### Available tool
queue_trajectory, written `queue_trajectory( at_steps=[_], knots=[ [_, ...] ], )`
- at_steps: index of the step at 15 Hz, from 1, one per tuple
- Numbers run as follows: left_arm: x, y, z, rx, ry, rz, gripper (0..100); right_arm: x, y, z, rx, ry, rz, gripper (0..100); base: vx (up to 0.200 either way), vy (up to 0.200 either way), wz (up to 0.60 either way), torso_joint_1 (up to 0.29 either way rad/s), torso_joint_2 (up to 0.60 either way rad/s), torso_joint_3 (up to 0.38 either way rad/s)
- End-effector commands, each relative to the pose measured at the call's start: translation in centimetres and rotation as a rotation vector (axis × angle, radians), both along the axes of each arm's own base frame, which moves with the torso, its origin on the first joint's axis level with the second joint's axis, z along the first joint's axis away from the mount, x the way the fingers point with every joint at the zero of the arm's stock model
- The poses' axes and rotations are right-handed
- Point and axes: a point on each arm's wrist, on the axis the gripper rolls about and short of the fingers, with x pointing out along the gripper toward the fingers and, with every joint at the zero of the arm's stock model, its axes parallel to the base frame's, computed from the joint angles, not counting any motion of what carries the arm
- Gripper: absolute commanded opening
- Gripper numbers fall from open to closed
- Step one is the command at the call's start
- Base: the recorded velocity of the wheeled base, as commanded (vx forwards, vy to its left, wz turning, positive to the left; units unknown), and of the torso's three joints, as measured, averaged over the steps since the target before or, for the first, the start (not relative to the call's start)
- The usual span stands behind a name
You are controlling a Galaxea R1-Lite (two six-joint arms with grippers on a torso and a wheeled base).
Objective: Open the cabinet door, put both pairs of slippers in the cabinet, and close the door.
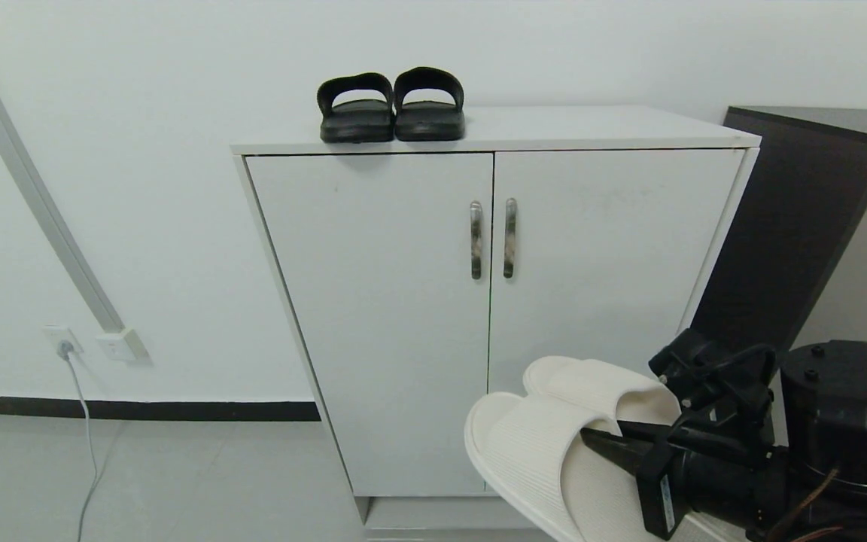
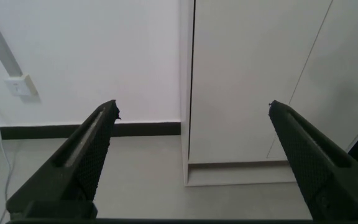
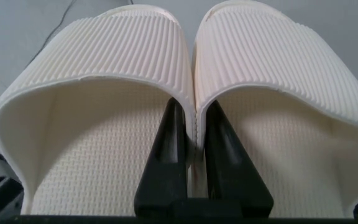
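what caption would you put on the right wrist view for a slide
The right tool pinches the pair of white slippers by their touching inner strap edges, one finger inside each.

Soft, bright, even light from above brings no glare, casting only faint shadows below the black slippers (image 1: 392, 105) on the cabinet (image 1: 373, 301), beside the wall socket (image 1: 121, 346) and under the straps of the white slippers (image 3: 129, 56), while the head view makes the cabinet's sides lean inward towards the floor.
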Motion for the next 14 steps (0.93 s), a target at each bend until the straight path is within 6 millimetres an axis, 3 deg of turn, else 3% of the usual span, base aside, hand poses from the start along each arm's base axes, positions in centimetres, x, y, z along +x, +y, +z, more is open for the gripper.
queue_trajectory(
  at_steps=[1, 2, 4, 5, 8, 12, 14],
  knots=[
    [0.0, 0.0, 0.0, -0.008, -0.001, 0.002, 100, -0.3, -0.3, 0.0, -0.003, -0.020, 0.011, 0, 0.000, 0.000, 0.00, -0.022, 0.01, 0.056],
    [0.0, 0.0, 0.2, -0.011, -0.009, 0.006, 100, -0.4, -0.3, -0.1, -0.002, -0.025, 0.012, 0, 0.000, 0.000, 0.00, -0.012, 0.22, 0.144],
    [0.2, 0.0, 4.9, -0.091, -0.011, -0.023, 100, -0.5, -0.5, -0.4, -0.010, -0.023, 0.014, 0, 0.000, 0.000, 0.00, -0.002, 0.11, 0.068],
    [0.8, -0.1, 5.8, -0.094, 0.024, -0.051, 100, -0.5, -0.5, -0.4, -0.010, -0.023, 0.014, 0, 0.000, 0.000, 0.00, 0.000, 0.00, 0.000],
    [4.7, -0.5, 8.9, -0.108, 0.117, -0.221, 100, -0.5, -0.4, -0.3, -0.005, -0.025, 0.014, 0, 0.000, 0.000, 0.00, 0.000, 0.00, 0.000],
    [8.1, -1.0, 11.6, -0.117, 0.129, -0.397, 100, -0.5, -0.5, 0.0, 0.005, -0.036, 0.013, 0, 0.000, 0.000, 0.00, 0.000, 0.00, 0.000],
    [10.3, -1.2, 14.3, -0.120, 0.126, -0.455, 100, -0.5, -0.5, 0.0, 0.004, -0.037, 0.013, 0, 0.000, 0.000, 0.00, 0.000, 0.00, 0.000]
  ],
)
